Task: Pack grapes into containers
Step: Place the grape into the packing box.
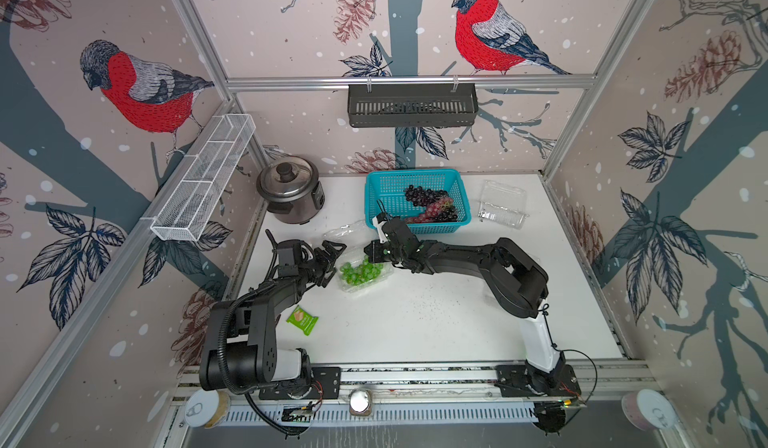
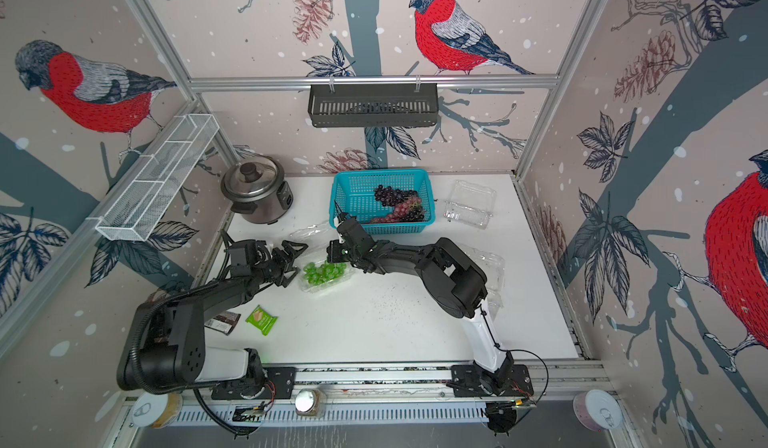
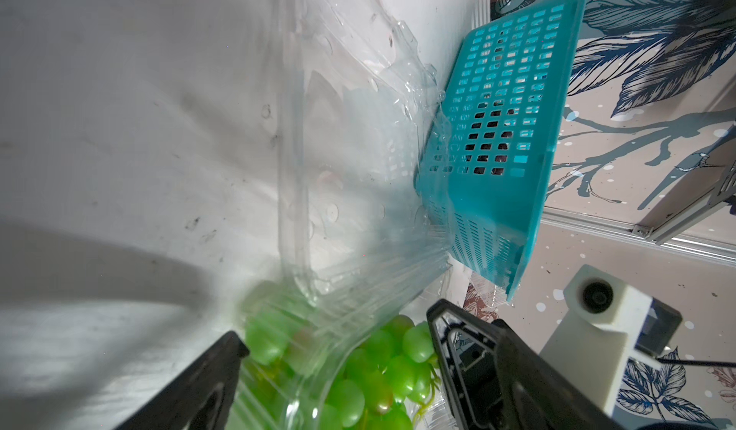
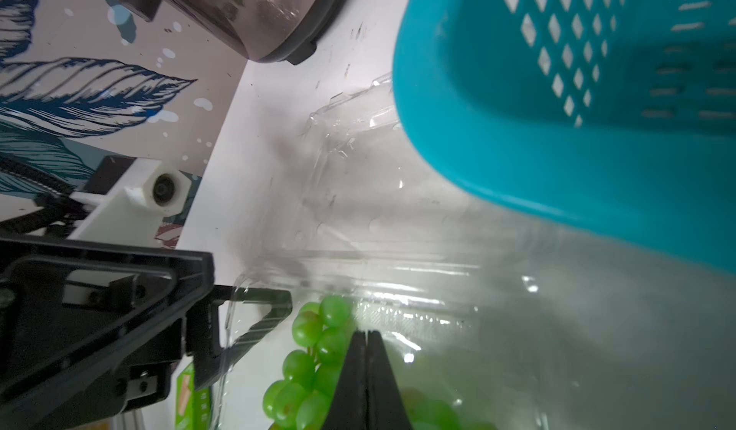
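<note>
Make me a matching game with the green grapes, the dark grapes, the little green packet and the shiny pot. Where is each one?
Things:
1. green grapes
2. dark grapes
3. green packet
4. rice cooker

Places:
A. inside the teal basket
B. inside a clear container
C. standing at the back corner of the table, lid on
D. lying flat on the bare table

Pairs: 1-B, 2-A, 3-D, 4-C
</note>
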Available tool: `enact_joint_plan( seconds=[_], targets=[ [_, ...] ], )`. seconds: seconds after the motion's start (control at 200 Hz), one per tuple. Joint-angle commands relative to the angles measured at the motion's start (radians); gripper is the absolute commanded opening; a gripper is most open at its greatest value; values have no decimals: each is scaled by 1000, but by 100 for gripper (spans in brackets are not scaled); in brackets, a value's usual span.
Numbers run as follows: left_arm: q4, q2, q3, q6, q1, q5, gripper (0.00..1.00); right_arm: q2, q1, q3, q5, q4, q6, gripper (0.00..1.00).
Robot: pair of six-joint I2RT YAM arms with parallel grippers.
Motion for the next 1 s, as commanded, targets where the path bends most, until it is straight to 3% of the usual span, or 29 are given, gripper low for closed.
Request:
enact_joint_plan(
  seconds=[0.0,0.155,0.31,0.79,0.996],
  targets=[
    [48,6,3,-14,-12,-7,98,21,12,40,80,-105,-70,0],
    [67,21,7,-29,-33,-14,98,42,40,94,182,-200,-141,0],
    [76,36,14,-38,-59,-24,98,36,50,104,220,-226,-164,7],
    [82,30,8,-45,-70,-31,98,-27,52,143,211,-275,-214,48],
    [81,28,8,-45,-72,-33,98,-46,50,146,211,-283,-222,57]
  ],
)
